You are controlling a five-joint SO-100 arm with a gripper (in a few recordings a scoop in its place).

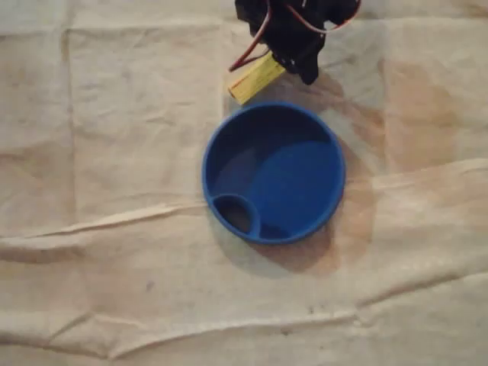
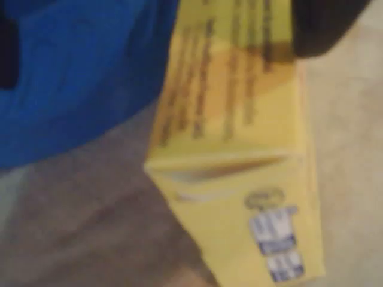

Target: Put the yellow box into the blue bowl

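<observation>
A yellow box (image 1: 255,79) juts out to the lower left from my black gripper (image 1: 284,55) at the top of the overhead view, just above the far rim of the blue bowl (image 1: 274,174). My gripper is open around the box. In the wrist view the yellow box (image 2: 239,149) looms close and blurred, with printed text on its side and a small blue label on its end. A dark finger (image 2: 326,27) presses its upper right side. The blue bowl (image 2: 78,72) lies at the upper left of that view. The bowl has a small round inner pocket at its lower left in the overhead view.
A wrinkled beige cloth (image 1: 114,152) covers the whole table, with raised folds running across the lower half. Red and white wires (image 1: 255,42) loop off the arm near the box.
</observation>
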